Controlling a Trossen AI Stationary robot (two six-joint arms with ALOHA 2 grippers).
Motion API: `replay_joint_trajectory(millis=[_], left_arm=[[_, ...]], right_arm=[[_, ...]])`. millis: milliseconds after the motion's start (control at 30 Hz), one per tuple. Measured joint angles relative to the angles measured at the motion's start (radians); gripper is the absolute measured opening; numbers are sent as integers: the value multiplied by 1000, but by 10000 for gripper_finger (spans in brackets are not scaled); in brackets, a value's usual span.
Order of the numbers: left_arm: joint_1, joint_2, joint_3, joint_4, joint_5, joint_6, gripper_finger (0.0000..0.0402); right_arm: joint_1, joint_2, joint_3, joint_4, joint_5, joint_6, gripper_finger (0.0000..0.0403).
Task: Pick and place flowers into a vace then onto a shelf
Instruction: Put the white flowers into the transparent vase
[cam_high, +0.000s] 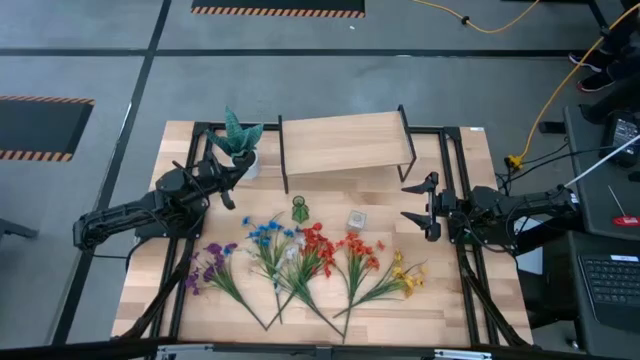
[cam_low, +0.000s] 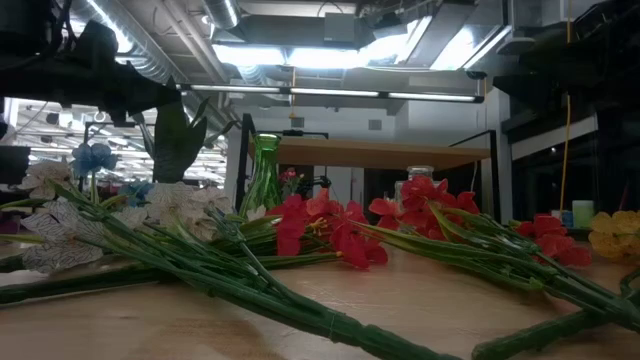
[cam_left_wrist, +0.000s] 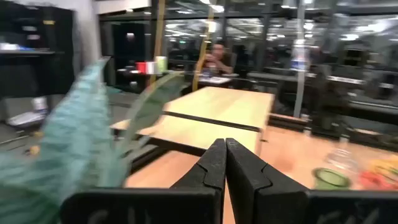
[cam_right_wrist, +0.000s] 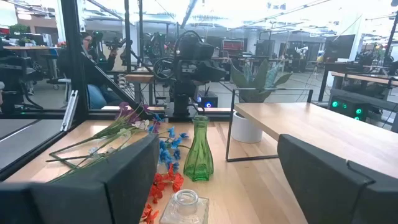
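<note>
The flowers lie in a row on the near half of the table: purple (cam_high: 208, 266), blue (cam_high: 265, 236), red (cam_high: 316, 246), orange-red (cam_high: 358, 250) and yellow (cam_high: 405, 276), stems pointing near. A green glass vase (cam_high: 300, 210) (cam_right_wrist: 199, 149) (cam_low: 263, 175) stands upright behind them. The shelf (cam_high: 345, 145) (cam_right_wrist: 323, 134) stands at the table's far middle. My left gripper (cam_high: 228, 192) (cam_left_wrist: 225, 155) is shut, left of the vase and just near the potted plant. My right gripper (cam_high: 418, 202) (cam_right_wrist: 217, 152) is open, right of the vase and level with it, holding nothing.
A spiky green plant in a white pot (cam_high: 238, 142) stands at the shelf's left end, close to my left gripper. A small clear glass jar (cam_high: 356, 220) (cam_right_wrist: 185, 205) sits right of the vase. A black frame (cam_high: 455, 200) runs along the table's sides. A person (cam_left_wrist: 214, 59) sits beyond the table.
</note>
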Motion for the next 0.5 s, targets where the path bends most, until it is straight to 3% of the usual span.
replay_joint_trajectory(millis=[233, 500], left_arm=[[-16, 0, 43, 8, 217, -4, 2], [-91, 9, 97, -1, 220, 31, 2]], right_arm=[[1, 0, 0, 12, 0, 8, 327], [1, 0, 0, 6, 0, 13, 327]])
